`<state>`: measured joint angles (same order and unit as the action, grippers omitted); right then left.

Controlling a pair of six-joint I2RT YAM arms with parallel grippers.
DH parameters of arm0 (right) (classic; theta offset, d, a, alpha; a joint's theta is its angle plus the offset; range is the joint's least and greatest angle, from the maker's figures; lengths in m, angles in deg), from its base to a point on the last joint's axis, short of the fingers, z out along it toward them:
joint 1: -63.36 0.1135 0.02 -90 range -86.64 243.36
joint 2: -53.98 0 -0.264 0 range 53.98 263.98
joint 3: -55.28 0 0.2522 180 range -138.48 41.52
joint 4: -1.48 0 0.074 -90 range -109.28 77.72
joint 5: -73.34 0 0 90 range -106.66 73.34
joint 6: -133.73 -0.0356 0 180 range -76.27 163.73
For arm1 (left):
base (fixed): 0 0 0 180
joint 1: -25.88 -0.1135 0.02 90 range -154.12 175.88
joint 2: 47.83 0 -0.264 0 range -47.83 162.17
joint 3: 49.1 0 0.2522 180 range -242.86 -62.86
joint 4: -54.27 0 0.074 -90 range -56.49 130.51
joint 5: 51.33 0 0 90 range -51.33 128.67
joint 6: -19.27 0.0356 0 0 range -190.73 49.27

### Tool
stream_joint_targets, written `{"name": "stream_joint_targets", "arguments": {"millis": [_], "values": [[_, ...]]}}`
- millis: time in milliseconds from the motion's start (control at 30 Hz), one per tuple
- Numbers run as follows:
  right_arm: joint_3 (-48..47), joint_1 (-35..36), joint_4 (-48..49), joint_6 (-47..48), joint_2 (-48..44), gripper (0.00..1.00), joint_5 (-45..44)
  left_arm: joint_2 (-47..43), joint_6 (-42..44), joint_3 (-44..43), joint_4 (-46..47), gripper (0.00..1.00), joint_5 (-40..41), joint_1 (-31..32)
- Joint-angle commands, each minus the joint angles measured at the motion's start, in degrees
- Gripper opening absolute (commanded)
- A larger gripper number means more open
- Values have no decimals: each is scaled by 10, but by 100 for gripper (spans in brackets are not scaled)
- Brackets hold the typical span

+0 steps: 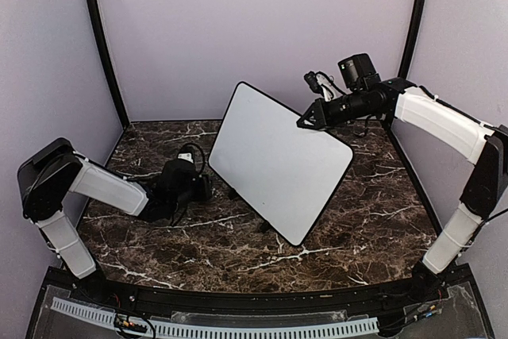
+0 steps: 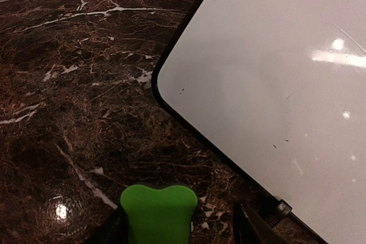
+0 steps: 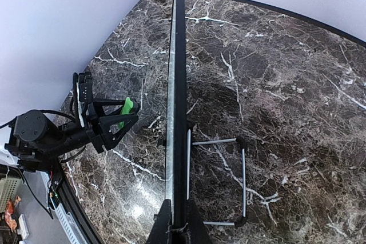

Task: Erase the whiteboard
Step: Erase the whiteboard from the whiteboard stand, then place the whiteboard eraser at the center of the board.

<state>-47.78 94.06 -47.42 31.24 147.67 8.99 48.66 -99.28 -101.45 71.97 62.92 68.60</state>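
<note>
Nearest, low over the brown marble tabletop (image 1: 357, 220) and just left of the board: left gripper (image 2: 178, 231), fingers parted around a green eraser (image 2: 157, 212), with a visible gap beside the block, so framing it loosely rather than clamping it. Cannot tell whether the eraser rests on the stone or hangs just above it. Further in, at the middle of the table: the whiteboard (image 1: 278, 160), propped at a lean on its thin wire stand (image 3: 240, 181) and turned so one corner points toward the arms. At its upper far edge: right gripper (image 3: 176, 221), clenched on the black frame and steadying the board. Judged done or very nearly so, with no words or strokes on the visible face in the top or left wrist views, only glare and a few tiny dark specks toward the lower part. Probably left: putting the eraser down and letting go of the frame. No brand, label or legible writing anywhere on board, eraser or arms.
</note>
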Motion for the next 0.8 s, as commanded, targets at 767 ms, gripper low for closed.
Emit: {"name": "stream_joint_targets", "arguments": {"millis": [767], "values": [[26, 35, -78, 20, 26, 0, 22, 52, -207, -23, -195, 99, -29, -118]]}}
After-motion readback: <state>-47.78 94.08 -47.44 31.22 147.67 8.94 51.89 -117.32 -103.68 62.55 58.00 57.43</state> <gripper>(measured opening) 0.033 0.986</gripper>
